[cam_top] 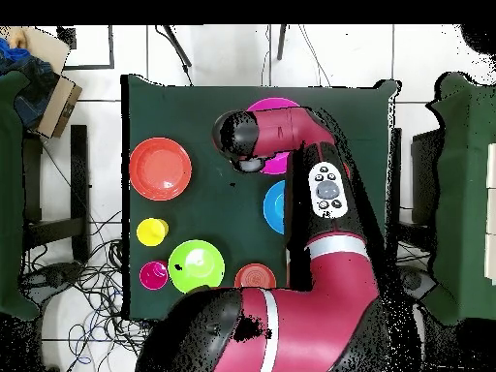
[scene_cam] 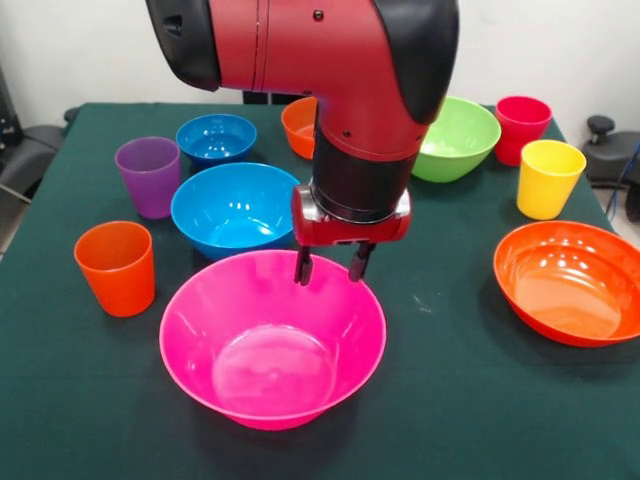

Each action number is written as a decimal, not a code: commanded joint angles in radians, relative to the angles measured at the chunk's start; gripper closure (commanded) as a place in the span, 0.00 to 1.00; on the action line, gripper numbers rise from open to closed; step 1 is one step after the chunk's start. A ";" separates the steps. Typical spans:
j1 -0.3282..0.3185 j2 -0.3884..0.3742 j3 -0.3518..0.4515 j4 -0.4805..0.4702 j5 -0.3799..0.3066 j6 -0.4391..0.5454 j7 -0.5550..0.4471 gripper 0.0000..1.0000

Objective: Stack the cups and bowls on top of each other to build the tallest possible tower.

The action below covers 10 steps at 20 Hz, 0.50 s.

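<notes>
My gripper (scene_cam: 329,266) is open and empty, its fingertips just over the far rim of the large pink bowl (scene_cam: 272,340) at the table's front. Behind it sit a large blue bowl (scene_cam: 235,205) and a small blue bowl (scene_cam: 216,137). A purple cup (scene_cam: 149,176) and an orange cup (scene_cam: 116,267) stand on the left. A green bowl (scene_cam: 458,137), a red cup (scene_cam: 522,128), a yellow cup (scene_cam: 548,178) and a wide orange bowl (scene_cam: 570,282) are on the right. A small orange bowl (scene_cam: 298,125) is partly hidden behind the arm. Nothing is stacked.
In the overhead view the arm covers most of the pink bowl (cam_top: 276,105) and part of the blue bowl (cam_top: 274,206); the gripper is hidden there. The orange bowl (cam_top: 160,169) and green bowl (cam_top: 196,264) show. The table (scene_cam: 450,400) has a dark green cloth.
</notes>
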 commanded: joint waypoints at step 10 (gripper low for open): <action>-0.004 0.027 0.107 0.023 0.009 0.064 -0.165 0.00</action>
